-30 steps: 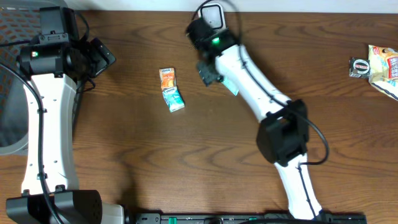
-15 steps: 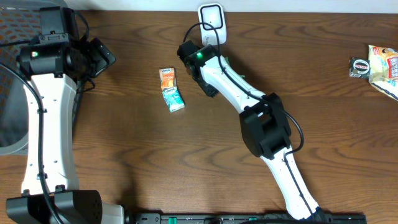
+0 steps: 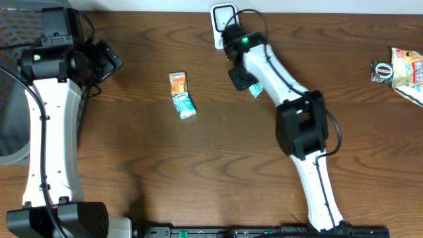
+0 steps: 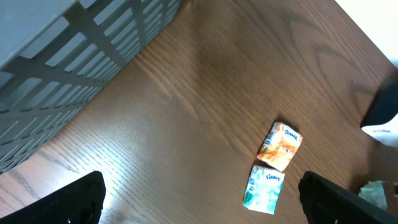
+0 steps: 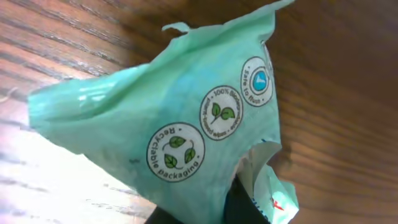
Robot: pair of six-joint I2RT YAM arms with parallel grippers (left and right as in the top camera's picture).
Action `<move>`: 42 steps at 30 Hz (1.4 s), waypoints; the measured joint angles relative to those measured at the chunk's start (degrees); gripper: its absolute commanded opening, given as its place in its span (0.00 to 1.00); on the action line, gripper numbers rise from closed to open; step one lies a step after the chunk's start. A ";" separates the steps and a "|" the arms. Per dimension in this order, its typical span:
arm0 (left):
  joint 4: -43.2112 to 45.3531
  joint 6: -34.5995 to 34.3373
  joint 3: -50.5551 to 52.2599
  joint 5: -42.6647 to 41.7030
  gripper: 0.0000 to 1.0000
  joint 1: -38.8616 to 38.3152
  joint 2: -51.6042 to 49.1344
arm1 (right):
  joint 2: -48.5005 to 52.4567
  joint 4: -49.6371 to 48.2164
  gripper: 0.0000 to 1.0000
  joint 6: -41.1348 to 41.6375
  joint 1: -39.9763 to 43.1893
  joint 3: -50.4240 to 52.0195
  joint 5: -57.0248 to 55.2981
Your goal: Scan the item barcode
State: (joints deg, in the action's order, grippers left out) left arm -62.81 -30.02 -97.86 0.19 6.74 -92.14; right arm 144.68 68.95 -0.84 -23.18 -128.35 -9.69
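The right claw (image 3: 242, 78) is clamped on a mint-green packet (image 3: 256, 88). In the wrist view the packet fills the frame, its face with 3 round recycling marks towards the camera, and no barcode shows on that side. In the overhead view it sticks out of the claw on the side away from the scanner, low over the table (image 3: 198, 172), with its long axis on a slant. Whether it touches the wood I cannot tell.

The white scanner (image 3: 222, 16) stands at the far edge, near the claw and just beyond the right wrist. So the packet has to travel away from the robot and a little to its left, probably with a turn to bring up a hidden face. The right arm is much the nearer. The left claw (image 3: 100, 63) hangs wide open with nothing in it, well apart from both.

Further out, 2 small packs (image 3: 182, 94) lie end to end between the arms, and a bag and a small dark thing lie at the far right.

Against 1 second ago, the right claw has shifted towards the robot's right and its jaws have closed. Half a second ago it was further left, beside the packs. The left arm and the packs have not moved.
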 measured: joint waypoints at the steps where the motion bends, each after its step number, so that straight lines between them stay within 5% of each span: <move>1: 0.00 0.00 0.00 0.00 0.98 0.00 0.00 | -0.26 0.48 0.01 0.02 0.83 0.00 2.43; 16: 0.02 0.00 0.00 -0.02 0.98 0.00 0.00 | -4.50 10.40 0.03 -5.29 15.82 2.16 60.85; 24: 0.02 0.00 0.00 -0.02 0.98 0.00 0.00 | -4.44 3.30 0.03 -8.48 15.23 20.65 78.14; 29: 0.02 0.00 0.00 -0.02 0.98 0.00 0.00 | -4.42 -4.28 0.13 -6.19 16.02 28.11 77.31; 33: 0.02 0.00 0.00 0.00 0.98 0.00 0.00 | -4.42 -5.66 0.50 -0.83 19.06 27.80 68.85; 35: 0.00 0.00 0.00 -0.02 0.98 0.00 0.00 | -4.42 -2.25 0.59 2.56 22.21 24.30 63.10; 39: 0.02 0.00 0.00 0.00 0.98 0.00 0.00 | -4.44 7.28 0.58 4.42 26.23 14.47 49.88; 42: 0.00 0.00 0.00 -0.02 0.98 0.00 0.00 | -4.50 13.79 0.38 4.26 27.28 8.04 43.17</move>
State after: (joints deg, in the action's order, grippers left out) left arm -62.81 -30.02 -97.86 0.16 6.74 -92.14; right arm 140.18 82.74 3.42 4.10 -120.31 33.47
